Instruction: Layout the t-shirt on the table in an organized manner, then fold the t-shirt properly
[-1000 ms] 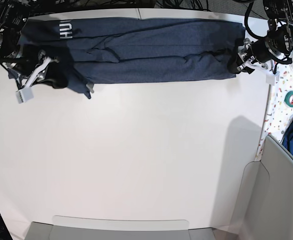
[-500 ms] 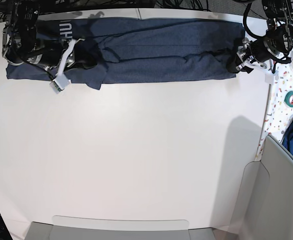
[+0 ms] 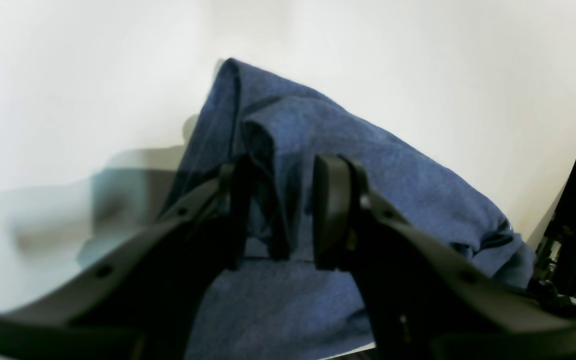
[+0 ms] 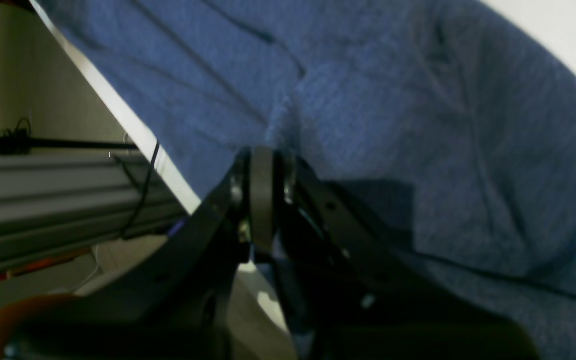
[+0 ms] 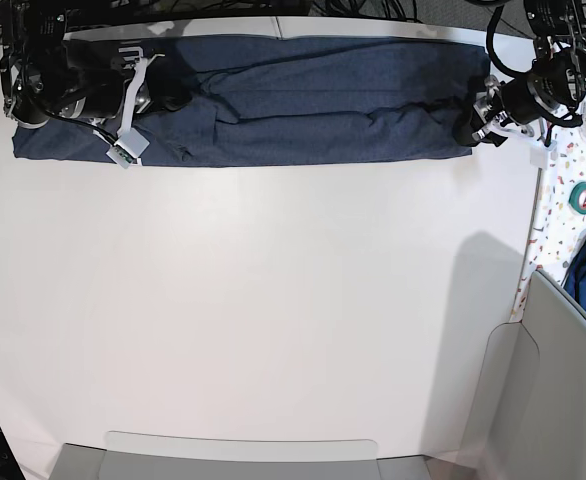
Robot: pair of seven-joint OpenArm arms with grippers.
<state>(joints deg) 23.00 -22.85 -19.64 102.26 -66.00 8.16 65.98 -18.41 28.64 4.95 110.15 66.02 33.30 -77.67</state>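
Two arms of mine work the far edge of the table (image 5: 273,330), where the t-shirt (image 5: 313,100) lies as one long navy band running nearly from the far left corner to the far right corner. Starting at the left of the base view: my right gripper (image 4: 263,165) sits over the band's left end, its jaws pressed together with no gap showing. From the wrist camera the tips seem to meet right at a small pucker in the cloth, but I cannot tell whether any fabric is actually pinched between them; I judge they are there to pin or drag that end flat. Across the middle, the cloth carries long lengthwise creases, so the layout is not tidy yet. At the right end, near the far right corner, my left gripper (image 3: 278,210) stands with its jaws partly apart, astride a bunched ridge of the shirt's edge. I judge that it is not anchoring this end now.
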